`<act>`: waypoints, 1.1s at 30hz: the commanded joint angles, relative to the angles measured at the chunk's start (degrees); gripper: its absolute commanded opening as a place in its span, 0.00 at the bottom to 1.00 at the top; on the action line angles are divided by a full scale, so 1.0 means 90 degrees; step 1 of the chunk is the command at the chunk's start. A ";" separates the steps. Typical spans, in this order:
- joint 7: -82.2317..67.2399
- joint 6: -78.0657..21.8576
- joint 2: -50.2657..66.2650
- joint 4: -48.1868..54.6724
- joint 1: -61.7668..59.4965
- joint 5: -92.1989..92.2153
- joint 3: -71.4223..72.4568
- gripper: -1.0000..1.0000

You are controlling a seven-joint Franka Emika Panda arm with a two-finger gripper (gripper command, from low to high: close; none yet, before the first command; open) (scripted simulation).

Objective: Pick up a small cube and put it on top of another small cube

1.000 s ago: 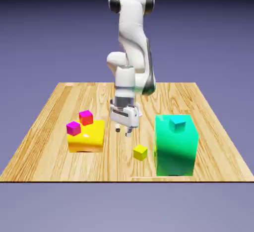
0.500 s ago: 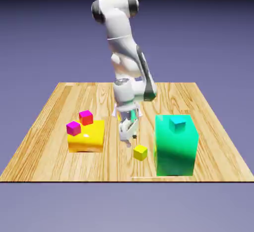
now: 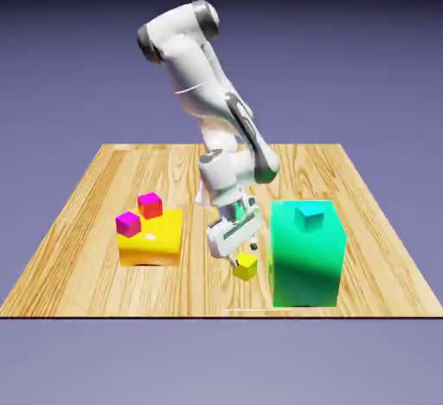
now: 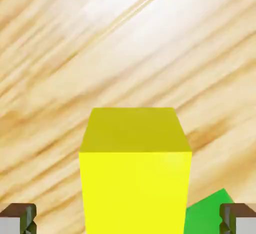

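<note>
The small yellow cube (image 3: pixel 246 266) lies on the wooden table (image 3: pixel 104 178) between the two big blocks. My gripper (image 3: pixel 236 251) hangs tilted just above and behind it, open. In the hand view the small yellow cube (image 4: pixel 135 168) fills the lower middle. The two grey fingertips (image 4: pixel 17 219) stand far out on either side of the cube, with clear gaps to it. My gripper (image 4: pixel 128 221) holds nothing. A small cyan cube (image 3: pixel 309 215) sits on top of the big green block (image 3: pixel 307 256).
A flat yellow-orange block (image 3: pixel 151 241) at the exterior view's left carries a small red cube (image 3: pixel 150 205) and a small magenta cube (image 3: pixel 128 223). The green block stands right beside the yellow cube; its corner (image 4: pixel 210 214) shows in the hand view.
The arm has swung toward the exterior view's right and come down, from near the table's middle to just over the yellow cube. The jaws have stayed open. No cube has moved.
</note>
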 commanded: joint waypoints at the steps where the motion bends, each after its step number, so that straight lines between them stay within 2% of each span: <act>1: -0.0032 0.0099 0.0113 0.0052 0.0231 0.0007 -0.0222 0.50; 4: -0.0113 0.0345 0.0394 0.0182 0.0808 0.0024 -0.0776 0.50; 5: -0.0113 0.0345 0.0394 0.0182 0.0808 0.0024 -0.0777 0.00; 20: 0.0215 -0.1061 -0.1182 -0.0440 -0.2230 -0.0035 0.2099 0.00; 33: -0.1583 -0.2987 -0.2425 0.0560 -0.0750 0.0320 -0.0899 0.00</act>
